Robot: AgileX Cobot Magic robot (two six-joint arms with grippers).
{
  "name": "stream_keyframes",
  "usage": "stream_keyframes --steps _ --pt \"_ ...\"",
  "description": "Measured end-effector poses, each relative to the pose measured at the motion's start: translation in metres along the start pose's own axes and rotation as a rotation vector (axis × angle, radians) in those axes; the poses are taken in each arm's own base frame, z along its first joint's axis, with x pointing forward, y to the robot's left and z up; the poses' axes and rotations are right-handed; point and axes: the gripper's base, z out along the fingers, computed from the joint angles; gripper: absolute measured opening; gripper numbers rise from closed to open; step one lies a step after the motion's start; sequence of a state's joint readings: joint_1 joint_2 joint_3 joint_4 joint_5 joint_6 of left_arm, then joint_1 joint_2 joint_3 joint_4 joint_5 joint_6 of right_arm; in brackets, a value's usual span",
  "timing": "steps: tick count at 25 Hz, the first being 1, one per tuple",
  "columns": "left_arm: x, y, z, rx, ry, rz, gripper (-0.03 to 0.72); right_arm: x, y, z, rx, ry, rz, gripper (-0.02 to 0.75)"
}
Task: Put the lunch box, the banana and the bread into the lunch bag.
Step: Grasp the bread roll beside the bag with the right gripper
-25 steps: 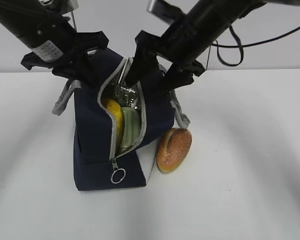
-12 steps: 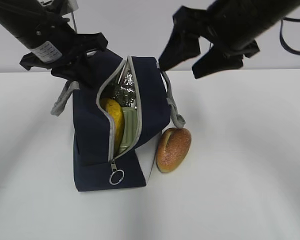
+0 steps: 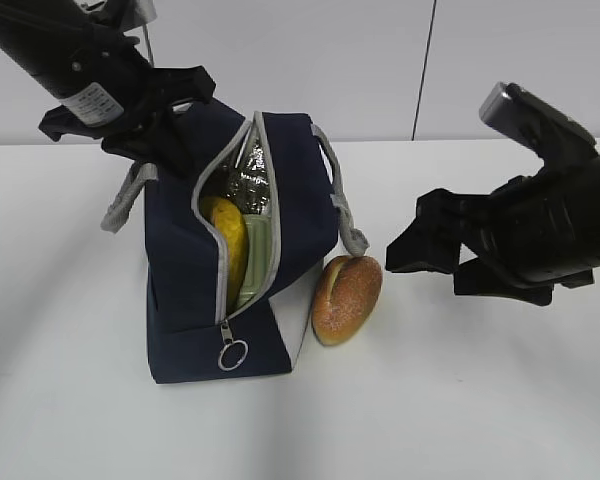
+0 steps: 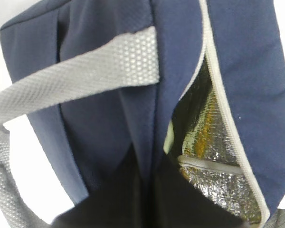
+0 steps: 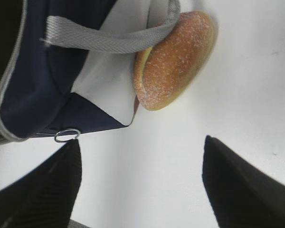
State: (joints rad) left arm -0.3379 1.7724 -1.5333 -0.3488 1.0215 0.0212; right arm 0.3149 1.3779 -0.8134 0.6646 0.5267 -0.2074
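The bread (image 3: 347,299) is the piece left out on the bench (image 3: 500,400), lying against the right foot of the lunch bag (image 3: 185,290), just under the drooping grey handle (image 3: 346,215). From the right pincer (image 3: 438,258) it lies to the left and slightly nearer; its long axis is seen running near-to-far with a lean to the right, so the jaws would, by judgement, have to straddle its short width. The right pincer is held wide apart and empty, and it is clearly the nearer one. The left pincer (image 4: 145,199) is pressed together on the bag's far-left wall, propping the mouth open. Inside the slit, the banana (image 3: 230,240) and the sage lid of the lunch box (image 3: 260,255) are already seen. The bench is plain white and bare to the right of the roll; on its bag side, little room is left.
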Motion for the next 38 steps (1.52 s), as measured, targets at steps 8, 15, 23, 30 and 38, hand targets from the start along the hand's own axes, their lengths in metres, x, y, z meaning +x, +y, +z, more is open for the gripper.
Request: stream_keyframes --steps 8,15,23,30,38 --pt "0.0 0.0 0.0 -0.001 0.001 0.001 -0.003 0.003 -0.021 0.05 0.05 0.04 0.178 0.583" --pt "0.0 0.0 0.0 -0.001 0.001 0.001 -0.003 0.01 -0.036 0.093 0.059 0.107 0.388 0.584" --pt "0.0 0.0 0.0 -0.002 0.001 0.001 -0.003 -0.015 -0.029 0.109 -0.01 0.042 0.41 0.587" --pt "0.0 0.0 0.0 -0.002 0.001 0.001 -0.003 -0.024 -0.033 0.13 -0.006 0.054 0.42 0.587" --pt "0.0 0.0 0.0 -0.002 0.001 0.001 -0.003 -0.027 -0.033 0.145 -0.023 0.09 0.423 0.525"
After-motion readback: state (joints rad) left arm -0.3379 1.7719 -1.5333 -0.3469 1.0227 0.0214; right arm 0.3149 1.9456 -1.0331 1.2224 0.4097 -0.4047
